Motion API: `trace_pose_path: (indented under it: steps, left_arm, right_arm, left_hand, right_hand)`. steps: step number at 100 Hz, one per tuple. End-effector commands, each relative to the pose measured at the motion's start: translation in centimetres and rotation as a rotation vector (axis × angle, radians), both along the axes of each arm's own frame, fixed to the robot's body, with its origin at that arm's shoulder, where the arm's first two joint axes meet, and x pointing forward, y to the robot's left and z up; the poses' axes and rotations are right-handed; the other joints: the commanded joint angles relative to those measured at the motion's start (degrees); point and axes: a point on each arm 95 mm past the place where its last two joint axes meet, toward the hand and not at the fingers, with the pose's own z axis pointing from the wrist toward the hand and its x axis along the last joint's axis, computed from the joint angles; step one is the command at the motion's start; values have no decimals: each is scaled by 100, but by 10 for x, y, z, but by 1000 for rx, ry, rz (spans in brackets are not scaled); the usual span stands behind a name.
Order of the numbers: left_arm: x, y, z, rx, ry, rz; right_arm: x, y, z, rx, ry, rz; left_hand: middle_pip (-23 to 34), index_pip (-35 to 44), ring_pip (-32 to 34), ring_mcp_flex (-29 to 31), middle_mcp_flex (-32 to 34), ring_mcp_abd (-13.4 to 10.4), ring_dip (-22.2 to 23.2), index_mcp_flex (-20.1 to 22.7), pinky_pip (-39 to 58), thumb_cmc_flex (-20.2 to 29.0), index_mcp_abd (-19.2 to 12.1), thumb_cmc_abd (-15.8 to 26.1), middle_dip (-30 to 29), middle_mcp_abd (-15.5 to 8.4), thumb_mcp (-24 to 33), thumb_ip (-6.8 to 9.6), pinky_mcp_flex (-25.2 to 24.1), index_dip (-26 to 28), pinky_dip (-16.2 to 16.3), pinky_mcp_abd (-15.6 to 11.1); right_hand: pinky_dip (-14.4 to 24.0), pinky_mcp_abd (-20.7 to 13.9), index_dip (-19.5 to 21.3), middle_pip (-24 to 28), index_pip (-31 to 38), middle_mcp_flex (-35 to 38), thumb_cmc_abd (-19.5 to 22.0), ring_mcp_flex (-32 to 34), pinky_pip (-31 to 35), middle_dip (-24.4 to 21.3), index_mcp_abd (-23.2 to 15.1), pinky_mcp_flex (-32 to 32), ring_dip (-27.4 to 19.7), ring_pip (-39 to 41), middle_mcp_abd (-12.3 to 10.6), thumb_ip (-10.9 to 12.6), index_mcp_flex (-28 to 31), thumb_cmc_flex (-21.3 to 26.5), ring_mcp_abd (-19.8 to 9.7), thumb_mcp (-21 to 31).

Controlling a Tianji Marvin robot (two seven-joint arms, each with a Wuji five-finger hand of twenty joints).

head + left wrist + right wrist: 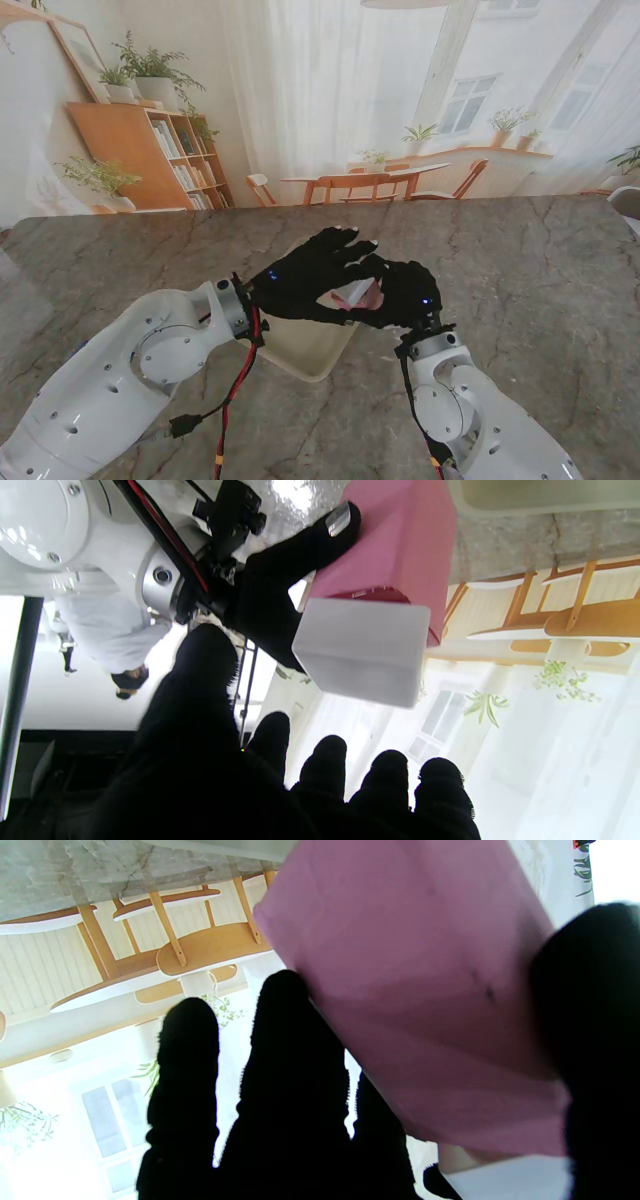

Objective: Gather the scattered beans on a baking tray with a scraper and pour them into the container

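My right hand (408, 292) is shut on the pink container (366, 296), held up above the cream baking tray (300, 352). In the left wrist view its thumb presses the pink container, and a frosted white block (362, 650) sits at the container's upper end. The container (425, 1005) fills much of the right wrist view. My left hand (308, 278) hovers right beside the container with its fingers (325, 765) spread and nothing between them. The hands hide most of the tray. I can make out no beans.
The marble table top (520, 260) stretches around the tray on all sides. A corner of the tray rim (540, 497) shows past the container. A printed room backdrop stands behind the table's far edge.
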Motion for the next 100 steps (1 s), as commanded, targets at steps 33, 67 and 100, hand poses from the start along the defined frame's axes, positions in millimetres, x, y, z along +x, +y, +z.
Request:
trace_pose_path:
  steps: [33,67,100]
  left_arm:
    - [-8,-16,-16,-215,65,355]
    - [-9,-27,-20,-116,89,356]
    - [-2,-31,-27,-114,35,330]
  right_arm:
    - [0,1,2,-30,8,-8]
    - [0,1,2,-36,9,-16]
    - [-1,0,3,-24,4,-24]
  left_hand:
    - [532,235,1478,1480,1384,915,3072,349,3577,-1269,582,1529,1391,675,-272,-344,48,263,4177,827]
    - [573,298,1707,1733,1586,896,3852,551,4614,-874,658,926,1741,724,-209,-318,104,291,4254,730]
    - [1158,843,2296,2820,2744,-5,3994,1415,5376,1516,178,-329,2464,-62,253,-229,1295,881,3717,31]
  right_hand:
    - [62,68,267,890,956,598,1131,108,117,270,-1149,-41,67,32,-717,498,421,1369,-203,1118]
    - [77,88,270,902,948,606,1117,113,142,261,-1122,-49,69,54,-707,499,433,1385,-186,1113]
    - [80,81,280,904,948,604,1115,117,142,254,-1138,-46,65,59,-718,498,446,1374,-195,1119]
